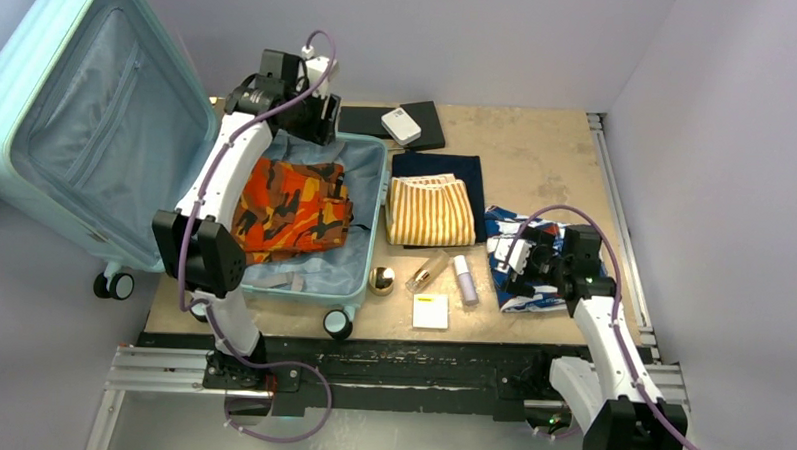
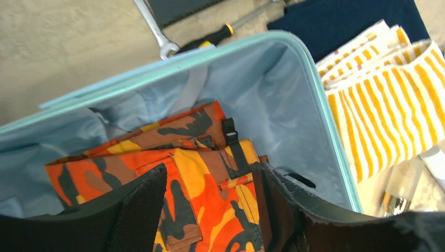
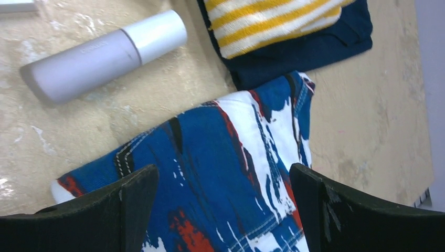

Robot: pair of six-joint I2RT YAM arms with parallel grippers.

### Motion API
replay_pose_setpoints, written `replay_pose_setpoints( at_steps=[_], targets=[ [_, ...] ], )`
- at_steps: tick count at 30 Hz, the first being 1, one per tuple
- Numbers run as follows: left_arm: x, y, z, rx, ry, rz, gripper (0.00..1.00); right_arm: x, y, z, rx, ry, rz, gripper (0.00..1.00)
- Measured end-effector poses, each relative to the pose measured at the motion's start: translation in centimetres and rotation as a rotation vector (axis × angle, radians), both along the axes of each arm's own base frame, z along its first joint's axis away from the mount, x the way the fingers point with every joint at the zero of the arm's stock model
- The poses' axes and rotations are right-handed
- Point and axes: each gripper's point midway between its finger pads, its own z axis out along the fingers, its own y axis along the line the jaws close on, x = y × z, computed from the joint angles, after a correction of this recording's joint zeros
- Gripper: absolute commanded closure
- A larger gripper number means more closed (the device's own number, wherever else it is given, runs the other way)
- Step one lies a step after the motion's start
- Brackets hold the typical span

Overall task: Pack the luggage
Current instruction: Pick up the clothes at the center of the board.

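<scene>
1. Top external view: the luggage (image 1: 361,262) lies open on the 9 o'clock side of the tabletop (image 1: 537,150). Its lower shell is flat on the surface and its lid (image 1: 88,124) leans up and out toward 10 o'clock, past the tabletop's edge
2. An orange camouflage garment (image 1: 295,211) lies folded inside the lower shell, on the pale blue lining, nearer the 9 o'clock wall
3. The left end effector (image 1: 318,117) hangs over the shell's 12 o'clock end. In the left wrist view its fingers (image 2: 141,210) stand spread with nothing between them, and the camouflage garment shows below through the gap
4. The right end effector (image 1: 522,254) sits at the 4 o'clock side of the tabletop, above a blue, white and red patterned garment (image 1: 507,289). In the right wrist view its jaws stand wide apart, one on each side of the cloth, gripping nothing
5. Just at 3 o'clock of the luggage, a yellow-and-white striped cloth (image 1: 430,211) rests on a navy cloth (image 1: 442,166)
6. Toward 6 o'clock of the striped cloth lie a gold round object (image 1: 381,279), a glass bottle (image 1: 428,271), a lavender tube (image 1: 465,279) and a white-and-yellow square card (image 1: 430,311), all near one another
7. At 12 o'clock, a white device (image 1: 401,125) sits on a black case (image 1: 430,136)
8. The left wrist view also shows a wrench (image 2: 155,29) and a screwdriver (image 2: 210,39) on the tabletop, just outside the shell's rim
</scene>
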Motion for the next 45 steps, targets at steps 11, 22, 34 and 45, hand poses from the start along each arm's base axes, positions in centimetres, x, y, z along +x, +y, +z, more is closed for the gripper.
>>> replay_pose_setpoints(
  at_steps=[11, 22, 34, 45],
  targets=[
    [1.4, 3.7, 9.1, 0.109, -0.212, 0.173, 0.17, -1.8, 2.8, -2.5, -0.012, 0.093, 0.111, 0.01],
    [-0.7, 7.0, 11.4, 0.240, -0.256, 0.258, 0.03, -1.9, 3.2, -4.4, -0.040, 0.179, 0.079, 0.04],
    [-1.7, 8.5, 13.2, 0.303, -0.290, 0.288, 0.02, -1.1, 2.2, -6.9, -0.062, 0.213, -0.013, 0.50],
    [-1.8, 8.2, 12.9, 0.295, -0.280, 0.272, 0.02, -0.3, 1.7, -6.9, -0.072, 0.225, -0.066, 1.00]
  ],
)
